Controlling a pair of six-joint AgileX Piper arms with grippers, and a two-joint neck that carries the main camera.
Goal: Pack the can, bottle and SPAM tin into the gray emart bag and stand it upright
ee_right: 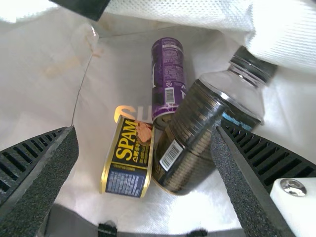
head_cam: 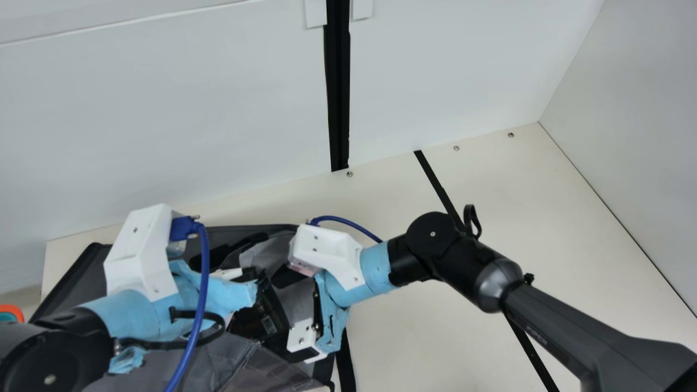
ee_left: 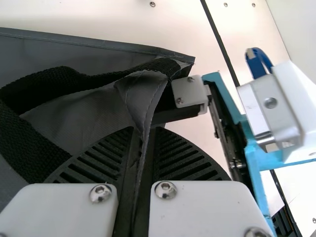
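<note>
The gray bag lies on the table under both arms. My left gripper is at its mouth; in the left wrist view my left gripper is shut on a fold of the bag's gray fabric. My right gripper is at the bag's right side. In the right wrist view, my right gripper stands open, facing the bag's pale lining. Beyond its fingers, the purple can, the dark bottle and the SPAM tin lie close together inside the bag.
A black woven strap runs across the bag beside the left gripper. An orange-rimmed object is at the main view's left edge. Pale walls stand behind the table.
</note>
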